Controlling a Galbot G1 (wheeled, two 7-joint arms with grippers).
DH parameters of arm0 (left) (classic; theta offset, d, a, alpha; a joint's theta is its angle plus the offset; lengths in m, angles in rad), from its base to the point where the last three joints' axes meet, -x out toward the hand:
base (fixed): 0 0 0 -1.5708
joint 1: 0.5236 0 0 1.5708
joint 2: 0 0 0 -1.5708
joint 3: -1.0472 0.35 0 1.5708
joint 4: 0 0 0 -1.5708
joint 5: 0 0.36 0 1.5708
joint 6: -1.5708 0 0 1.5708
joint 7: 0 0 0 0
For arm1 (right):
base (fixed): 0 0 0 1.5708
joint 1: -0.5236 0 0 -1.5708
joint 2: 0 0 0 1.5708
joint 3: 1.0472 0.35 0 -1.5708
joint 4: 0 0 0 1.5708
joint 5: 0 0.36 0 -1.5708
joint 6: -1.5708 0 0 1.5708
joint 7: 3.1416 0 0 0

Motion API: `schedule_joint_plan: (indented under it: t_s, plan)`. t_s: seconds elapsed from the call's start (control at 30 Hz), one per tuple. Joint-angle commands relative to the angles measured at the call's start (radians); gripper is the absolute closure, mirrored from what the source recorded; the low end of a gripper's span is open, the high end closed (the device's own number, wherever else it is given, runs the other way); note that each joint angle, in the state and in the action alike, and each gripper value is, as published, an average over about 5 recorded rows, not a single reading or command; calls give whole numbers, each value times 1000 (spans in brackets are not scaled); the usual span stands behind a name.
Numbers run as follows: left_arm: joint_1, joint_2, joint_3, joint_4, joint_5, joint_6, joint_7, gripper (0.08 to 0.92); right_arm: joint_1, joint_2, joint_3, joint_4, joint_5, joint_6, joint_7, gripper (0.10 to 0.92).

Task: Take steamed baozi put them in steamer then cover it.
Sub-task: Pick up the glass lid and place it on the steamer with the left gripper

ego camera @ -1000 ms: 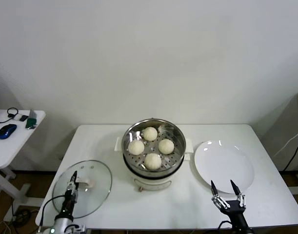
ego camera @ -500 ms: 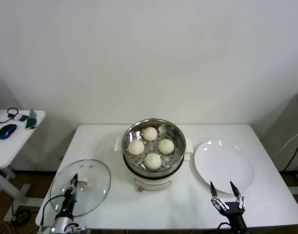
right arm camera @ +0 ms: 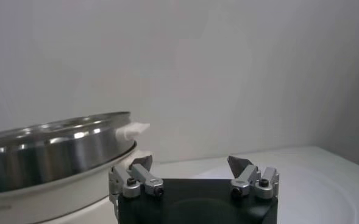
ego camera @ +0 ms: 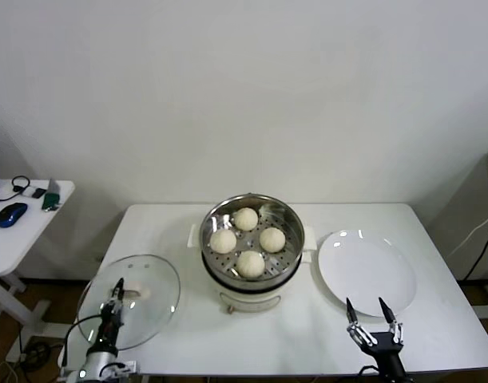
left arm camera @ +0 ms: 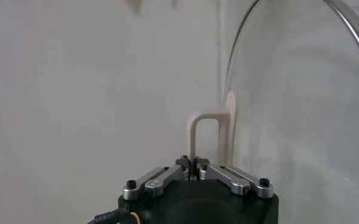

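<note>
Four baozi [ego camera: 245, 239] sit in our steamer [ego camera: 251, 240]. Our left gripper [ego camera: 117, 293], clamping the cover [ego camera: 129, 299] handle, has lifted it leftward. Right gripper [ego camera: 372, 314] waits spread near the plate [ego camera: 366, 268].

Four cream-white baozi [ego camera: 245, 240] are sitting in the shiny silver, perforated steamer [ego camera: 251, 238]; the clear cover [ego camera: 130, 302] is showing a white handle [left arm camera: 212, 135]; the plate [ego camera: 366, 270] is gleaming white.

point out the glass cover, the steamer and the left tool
cover [ego camera: 152, 283]: head view, on the clear glass right of its handle.
steamer [ego camera: 287, 219]: head view, on the shiny steel rim at the right.
left tool [left arm camera: 195, 170]: left wrist view, where the tips meet on the cover's white handle.
</note>
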Motion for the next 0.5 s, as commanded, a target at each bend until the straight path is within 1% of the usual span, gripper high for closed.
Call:
schedule_joint_plan:
  t_s: [0.03, 0.1, 0.2, 0.33, 0.43, 0.5]
  plan:
    - [16, 162, 28, -472, -185, 348, 340, 858, -12, -7, -1, -4, -48, -17, 23, 203]
    - [-8, 205, 41, -527, -188, 413, 387, 858, -18, -9, -2, -5, -49, -14, 24, 203]
    - [-51, 258, 76, -577, -188, 497, 435, 858, -27, -10, -2, -5, -50, -10, 27, 203]
    - [-120, 327, 169, -606, -179, 588, 473, 858, -35, -9, -1, -2, -56, -6, 31, 203]
    - [-179, 351, 267, -604, -175, 641, 475, 858, -36, -8, -1, -5, -59, 4, 31, 203]
    - [-219, 345, 335, -600, -166, 675, 482, 858, -34, -5, -3, -9, -62, 11, 29, 203]
